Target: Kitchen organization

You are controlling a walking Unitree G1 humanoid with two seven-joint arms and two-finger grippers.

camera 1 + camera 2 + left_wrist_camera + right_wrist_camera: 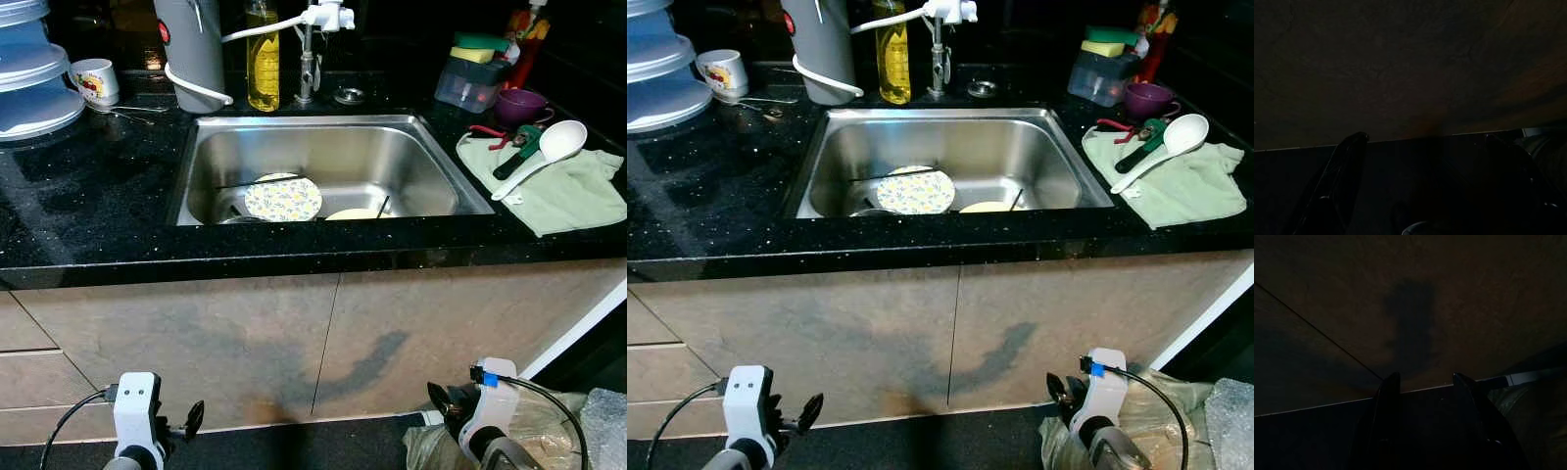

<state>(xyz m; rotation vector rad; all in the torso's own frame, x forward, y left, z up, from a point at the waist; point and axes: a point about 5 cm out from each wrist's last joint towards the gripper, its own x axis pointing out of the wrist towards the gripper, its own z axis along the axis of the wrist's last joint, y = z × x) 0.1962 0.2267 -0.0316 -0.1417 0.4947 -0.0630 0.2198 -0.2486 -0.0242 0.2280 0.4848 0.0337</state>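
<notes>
Left eye view: stainless sink (431, 162) set in the black countertop (88, 206); a floral plate (283, 199) leans inside it beside a yellow dish (353, 213). A white spoon (549, 152) rests on the green cloth (568, 191) right of the sink. Left gripper (1425, 186) hangs low before the cabinet doors (323, 343), fingers spread wide, empty. Right gripper (1425, 401) likewise low, fingers moderately parted, empty.
</notes>
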